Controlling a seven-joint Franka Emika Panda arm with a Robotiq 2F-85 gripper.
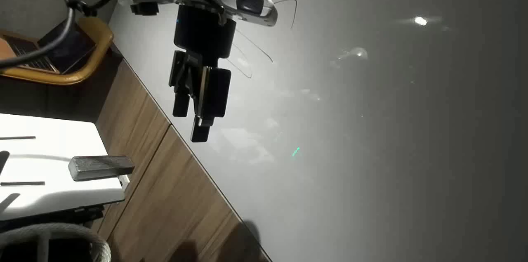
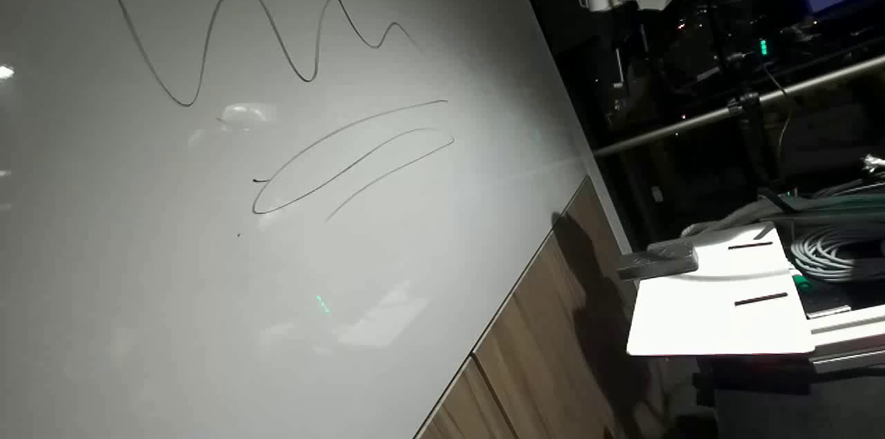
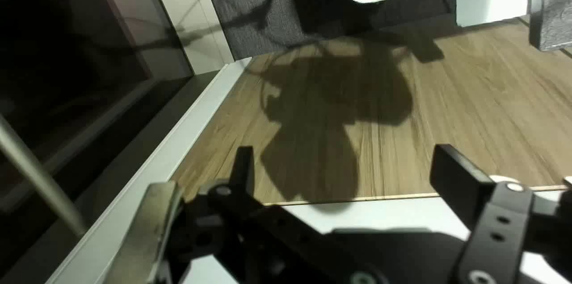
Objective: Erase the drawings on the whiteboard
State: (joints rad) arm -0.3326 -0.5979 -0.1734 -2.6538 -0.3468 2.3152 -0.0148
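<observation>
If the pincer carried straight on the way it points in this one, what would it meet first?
Probably the brown wooden panel, which shows ahead of the open pincer in the wrist view. Depth is hard to judge, so it might skim past without touching.

Can read no text, label, brand, number or sign in any view. Find small green lit marks (image 2: 763, 47) amid dark equipment (image 2: 734, 57) in an exterior view, too small to make out as digits or letters. See short green dashes (image 1: 295, 152) on the whiteboard (image 1: 371, 192) in both exterior views, equally illegible. Spot no letters in the dark drawings (image 2: 308, 81).
</observation>
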